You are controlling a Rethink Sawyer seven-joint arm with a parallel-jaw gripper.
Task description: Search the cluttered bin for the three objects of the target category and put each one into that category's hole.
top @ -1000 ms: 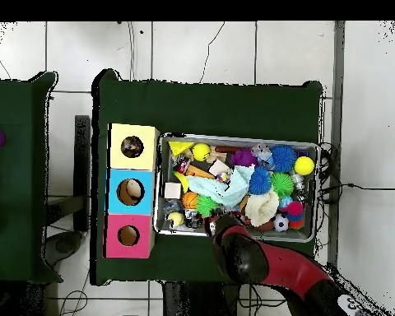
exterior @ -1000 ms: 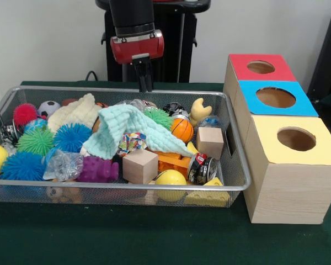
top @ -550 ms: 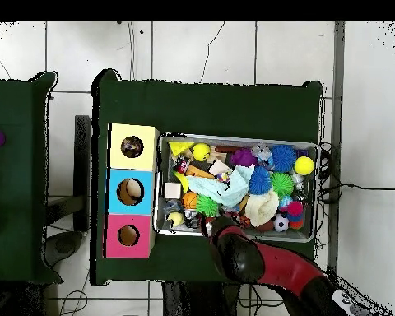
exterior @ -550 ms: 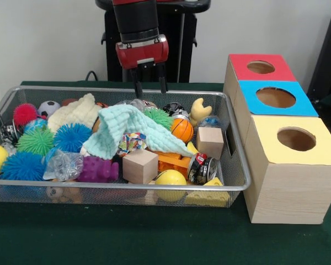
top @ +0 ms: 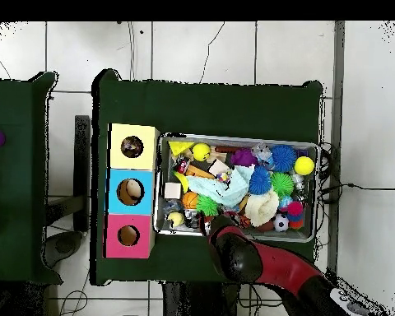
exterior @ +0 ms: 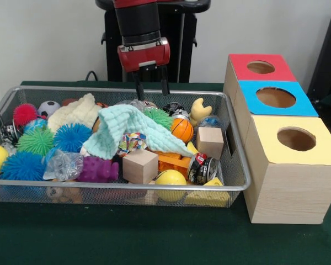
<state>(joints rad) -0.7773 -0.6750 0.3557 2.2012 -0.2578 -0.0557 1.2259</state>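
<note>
Jaws spread and empty above the wire mesh bin (exterior: 231, 165).
The gripper (exterior: 150, 88) hangs at upper centre over a quilted mint cloth (exterior: 127, 130), spiky rubber balls (exterior: 71, 136) and wooden cubes (exterior: 139, 165); the overhead view shows it over the bin's edge; holed wooden boxes (exterior: 289, 160) stand right.

two wooden cubes (exterior: 139, 165), perhaps five spiky balls (exterior: 71, 136), three holes (exterior: 296, 138)

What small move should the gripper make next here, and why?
Probably a short descent. The gripper hangs open and empty above the bin's far rim, just over the clear ball and black ball beside the mint cloth. Nothing is gripped yet.
</note>
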